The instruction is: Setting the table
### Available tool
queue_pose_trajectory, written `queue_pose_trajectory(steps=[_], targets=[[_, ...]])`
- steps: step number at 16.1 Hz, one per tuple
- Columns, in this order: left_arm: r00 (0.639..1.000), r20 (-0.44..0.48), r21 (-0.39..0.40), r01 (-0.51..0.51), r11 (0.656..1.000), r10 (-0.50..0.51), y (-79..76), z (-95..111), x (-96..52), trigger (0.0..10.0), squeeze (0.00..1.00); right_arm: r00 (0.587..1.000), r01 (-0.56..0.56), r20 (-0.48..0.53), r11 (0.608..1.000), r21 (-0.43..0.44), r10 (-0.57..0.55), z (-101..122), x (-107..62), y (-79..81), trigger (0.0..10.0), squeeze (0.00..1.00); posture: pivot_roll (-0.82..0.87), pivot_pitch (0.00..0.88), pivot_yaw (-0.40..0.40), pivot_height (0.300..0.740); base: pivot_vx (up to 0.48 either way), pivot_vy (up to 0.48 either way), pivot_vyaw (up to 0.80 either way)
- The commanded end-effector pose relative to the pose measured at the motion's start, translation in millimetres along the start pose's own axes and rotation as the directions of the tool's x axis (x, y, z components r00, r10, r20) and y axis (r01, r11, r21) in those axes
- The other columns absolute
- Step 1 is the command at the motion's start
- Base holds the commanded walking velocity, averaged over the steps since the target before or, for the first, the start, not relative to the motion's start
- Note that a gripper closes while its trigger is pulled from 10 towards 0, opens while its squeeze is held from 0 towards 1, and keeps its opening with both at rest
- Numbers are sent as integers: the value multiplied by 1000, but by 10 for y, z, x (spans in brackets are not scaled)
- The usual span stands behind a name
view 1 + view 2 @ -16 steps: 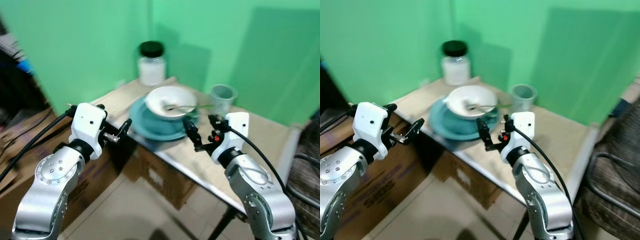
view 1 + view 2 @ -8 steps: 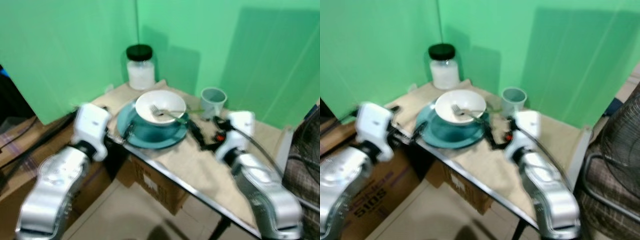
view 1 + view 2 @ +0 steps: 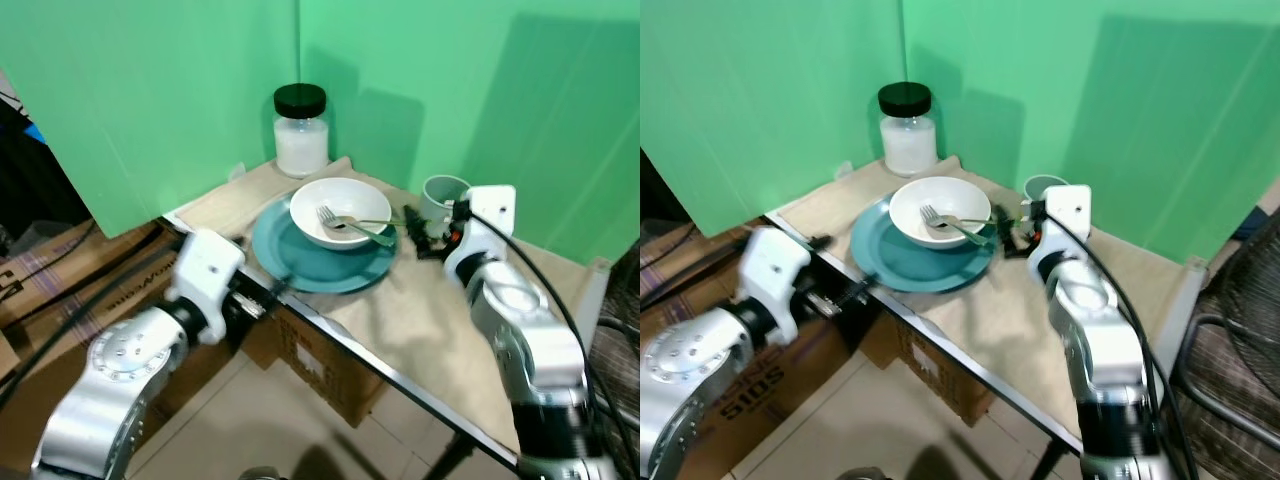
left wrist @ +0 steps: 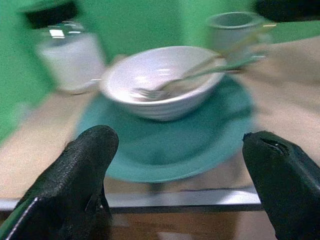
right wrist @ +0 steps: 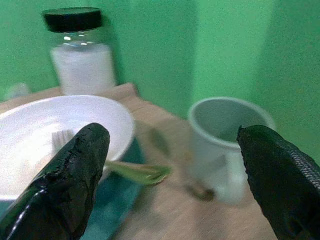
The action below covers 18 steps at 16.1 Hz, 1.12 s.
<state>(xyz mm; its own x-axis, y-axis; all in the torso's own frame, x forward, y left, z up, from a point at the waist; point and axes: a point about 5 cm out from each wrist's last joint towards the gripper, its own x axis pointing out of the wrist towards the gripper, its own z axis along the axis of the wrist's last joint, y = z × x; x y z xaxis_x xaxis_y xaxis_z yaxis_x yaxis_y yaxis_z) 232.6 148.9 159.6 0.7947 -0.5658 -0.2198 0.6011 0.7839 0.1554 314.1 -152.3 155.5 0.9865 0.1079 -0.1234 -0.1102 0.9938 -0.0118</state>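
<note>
A white bowl (image 3: 322,196) sits on a teal plate (image 3: 290,255) on the cloth-covered table (image 3: 430,320). A fork (image 3: 350,224) with a green handle lies in the bowl, its handle pointing at a grey cup (image 3: 440,192). My right gripper (image 3: 418,235) is open beside the cup, just past the handle's end; in the right wrist view the handle tip (image 5: 140,172) and cup (image 5: 227,145) lie between its fingers. My left gripper (image 3: 268,295) is open at the table's front edge, level with the plate (image 4: 165,150).
A jar (image 3: 301,135) with a black lid stands at the table's back corner against the green wall. Cardboard boxes (image 3: 320,360) sit under and left of the table. A chair (image 3: 1230,330) stands at the right.
My right gripper has moved forward over the table to the fork handle beside the cup. My left gripper has dropped to the table's edge by the plate. The camera has shifted too.
</note>
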Motion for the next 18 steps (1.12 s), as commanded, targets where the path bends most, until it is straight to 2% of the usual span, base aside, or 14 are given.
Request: queue_pose_trajectory(steps=[1,3,7,8,10,12,13,14,15,16,18], targets=[[998,0,-9,56,998,-56,-34,-9,6,10000,271,999,39,11,999,-31,-39,38,63,-41,10000,1000,162,0,8,740,0,0,0],[992,-20,2,125,992,-125,-86,-44,-13,10000,275,997,72,-36,996,-49,-74,-40,193,-99,10000,1000,161,0,7,740,0,0,0],[988,-25,-7,150,989,-150,-107,-55,-21,10000,275,989,77,-127,996,47,-71,-251,385,-107,10000,996,157,0,9,740,0,0,0],[987,-26,-5,158,987,-158,-111,-56,-20,10000,275,987,91,-142,994,57,-82,-279,443,-112,10000,0,160,0,6,740,0,0,0],[986,-27,-2,163,987,-163,-118,-56,-26,10000,275,982,113,-157,993,40,-105,-300,526,-124,10000,0,171,0,-2,740,0,0,0],[987,-27,4,158,987,-158,-115,-54,-35,10000,275,985,107,-140,992,64,-97,-256,569,-106,10000,0,175,0,-6,740,0,0,0],[988,-26,5,156,988,-155,-117,-53,-40,10000,275,987,102,-131,992,74,-92,-232,591,-99,5765,0,176,0,-8,740,0,0,0],[988,-25,5,154,988,-154,-118,-52,-39,10000,275,987,103,-130,992,79,-92,-224,597,-103,3412,0,175,0,-8,740,0,0,0],[988,-24,6,154,988,-154,-119,-51,-38,10000,275,987,106,-132,991,82,-94,-224,597,-110,2157,0,173,0,-8,740,0,0,0],[988,-23,7,156,988,-156,-120,-50,-36,10000,275,985,120,-141,987,110,-104,-233,603,-153,0,0,171,0,-7,740,0,0,0],[986,-21,11,163,987,-162,-121,-48,-33,10000,275,980,121,-176,983,142,-95,-268,594,-192,0,0,171,0,-7,740,0,0,0]])
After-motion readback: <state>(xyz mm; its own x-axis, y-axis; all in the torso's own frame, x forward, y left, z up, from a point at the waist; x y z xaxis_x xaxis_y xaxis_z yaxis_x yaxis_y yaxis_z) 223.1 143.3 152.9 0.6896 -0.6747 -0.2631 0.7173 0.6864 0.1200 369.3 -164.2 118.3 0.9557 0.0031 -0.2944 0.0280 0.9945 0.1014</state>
